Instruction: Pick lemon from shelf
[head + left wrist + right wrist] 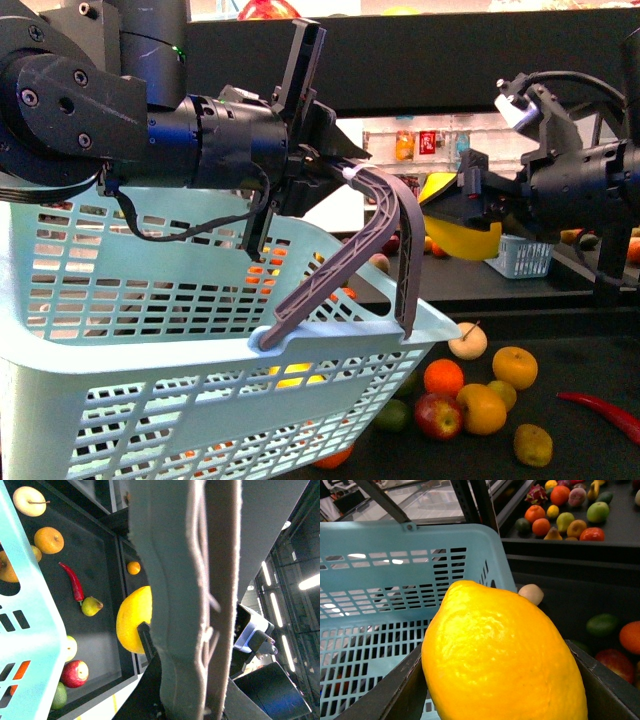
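Note:
My right gripper [458,215] is shut on the lemon [468,240], a plain yellow oval fruit, and holds it in the air above the shelf's dark tier [570,365], just right of the basket rim. In the right wrist view the lemon [502,655] fills the space between the two dark fingers [395,695]. It also shows in the left wrist view [132,622]. My left gripper [345,170] is shut on the grey basket handle [385,230] and holds up the light blue slotted basket [150,300]. The handle [190,580] fills the left wrist view.
On the tier lie an orange [443,377], a red apple [438,415], a pale stemmed fruit [467,342], orange-yellow fruit [514,367] and a red chili [605,410]. A small blue crate [525,256] stands behind. Fruit shows through the basket's slots.

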### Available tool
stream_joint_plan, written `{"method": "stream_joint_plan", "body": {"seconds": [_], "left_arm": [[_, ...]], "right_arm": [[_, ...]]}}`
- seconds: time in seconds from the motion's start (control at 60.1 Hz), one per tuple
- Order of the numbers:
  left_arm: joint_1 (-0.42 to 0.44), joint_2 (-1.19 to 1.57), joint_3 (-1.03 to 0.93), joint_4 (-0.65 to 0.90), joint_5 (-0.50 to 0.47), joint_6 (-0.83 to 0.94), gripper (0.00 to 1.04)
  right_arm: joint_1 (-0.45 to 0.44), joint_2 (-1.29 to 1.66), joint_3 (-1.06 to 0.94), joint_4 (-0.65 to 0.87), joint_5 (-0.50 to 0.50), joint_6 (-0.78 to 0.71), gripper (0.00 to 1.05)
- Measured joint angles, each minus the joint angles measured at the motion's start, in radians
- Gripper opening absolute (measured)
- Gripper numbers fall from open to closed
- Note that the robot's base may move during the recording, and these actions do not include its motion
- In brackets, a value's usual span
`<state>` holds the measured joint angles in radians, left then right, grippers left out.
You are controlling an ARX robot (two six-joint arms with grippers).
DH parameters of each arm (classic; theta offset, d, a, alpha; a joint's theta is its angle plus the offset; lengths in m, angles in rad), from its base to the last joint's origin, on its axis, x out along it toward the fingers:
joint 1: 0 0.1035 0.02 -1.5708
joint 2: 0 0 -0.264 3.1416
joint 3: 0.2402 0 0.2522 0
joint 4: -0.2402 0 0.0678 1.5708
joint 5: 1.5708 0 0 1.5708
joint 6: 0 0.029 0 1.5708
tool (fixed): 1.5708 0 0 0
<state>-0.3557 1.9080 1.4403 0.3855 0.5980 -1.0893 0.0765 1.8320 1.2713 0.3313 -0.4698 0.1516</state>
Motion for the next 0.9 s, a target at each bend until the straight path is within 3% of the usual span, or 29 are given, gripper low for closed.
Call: {"method": "stream_joint_plan", "body": {"seconds": [0.432, 0.898], "left_arm": [[0.000, 0.000, 0.000, 0.000, 0.000, 0.000, 0.09], [0.000, 0.000, 0.000, 0.000, 0.000, 0.000, 0.09]], "right_arm": [[0.077, 0.087, 0.028, -0.026, 0.038, 0.196, 0.71], [0.092, 0.158, 0.088, -0.044, 0.058, 0.372, 0.71]]}}
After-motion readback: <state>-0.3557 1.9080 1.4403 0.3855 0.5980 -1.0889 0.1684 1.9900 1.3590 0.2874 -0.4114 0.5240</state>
